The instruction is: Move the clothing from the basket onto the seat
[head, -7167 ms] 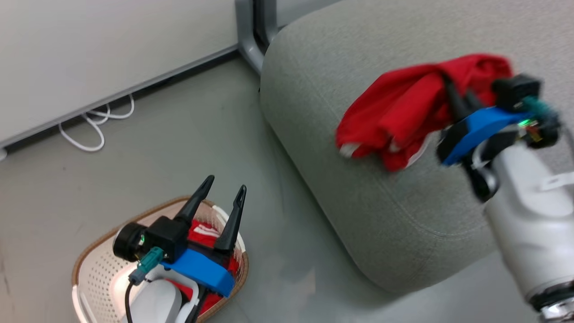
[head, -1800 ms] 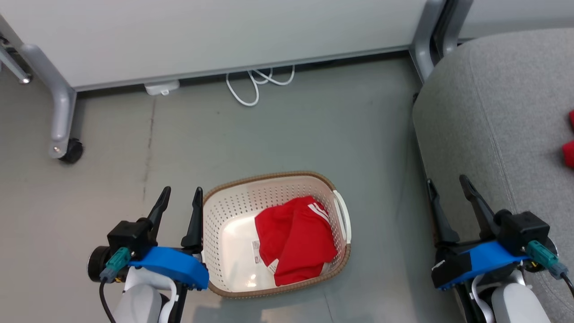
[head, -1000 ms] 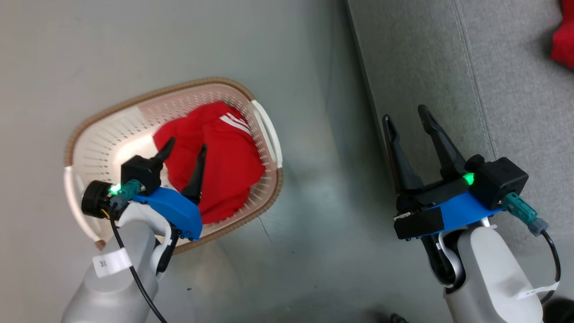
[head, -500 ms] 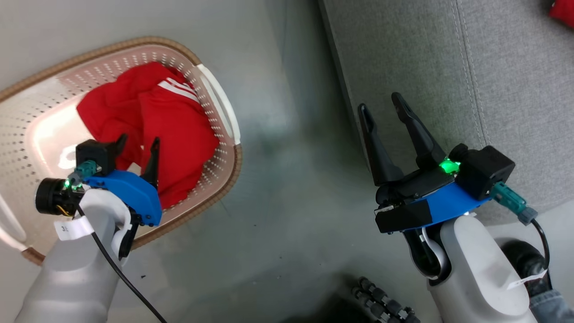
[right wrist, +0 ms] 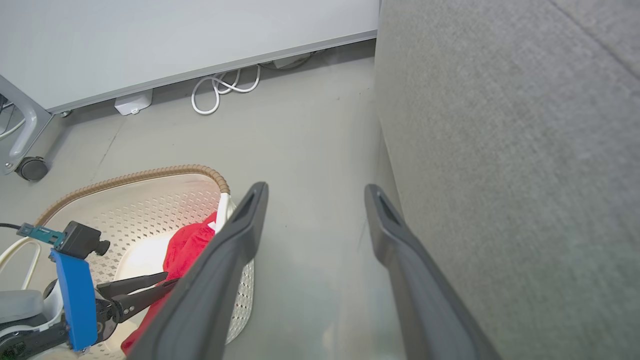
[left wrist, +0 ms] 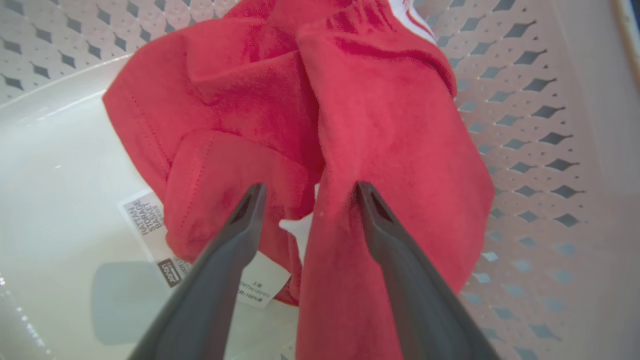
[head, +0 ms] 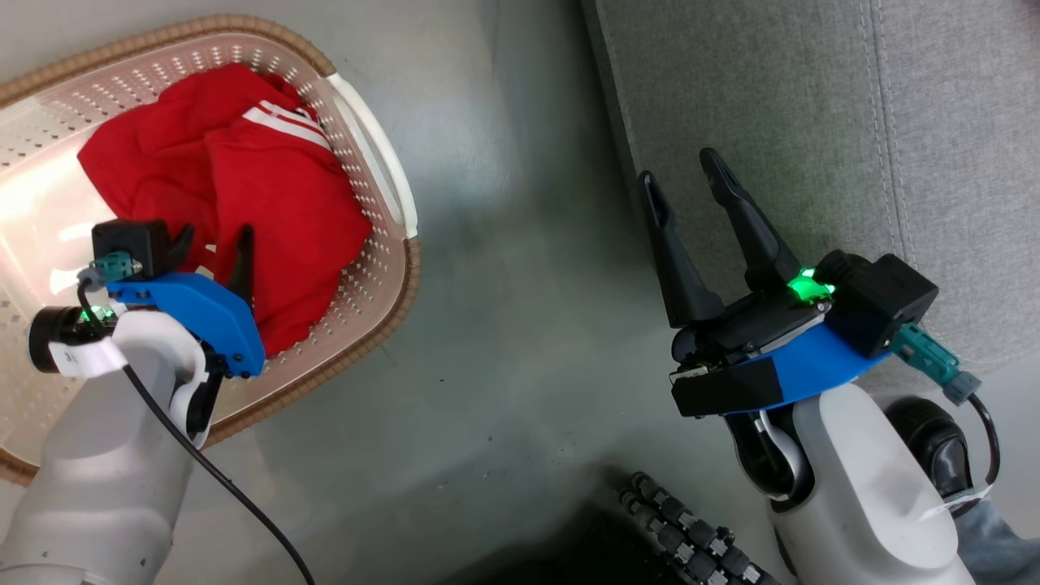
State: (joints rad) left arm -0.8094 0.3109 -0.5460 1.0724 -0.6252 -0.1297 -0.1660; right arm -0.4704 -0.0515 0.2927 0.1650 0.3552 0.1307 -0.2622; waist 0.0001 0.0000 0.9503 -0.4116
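While the left gripper (left wrist: 310, 187) hangs wide open and empty over the red white-striped fabric garment (left wrist: 390, 125) by the wall of the cream perforated plastic basket (left wrist: 525, 150), sink both fingers (left wrist: 400, 260) astride 1 thick fold.

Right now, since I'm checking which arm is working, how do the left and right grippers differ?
The left gripper is down inside the basket; the right gripper hangs over the floor beside the seat. The left's fingers straddle a fold of red clothing; the right's have nothing between them. Both are open, holding nothing.
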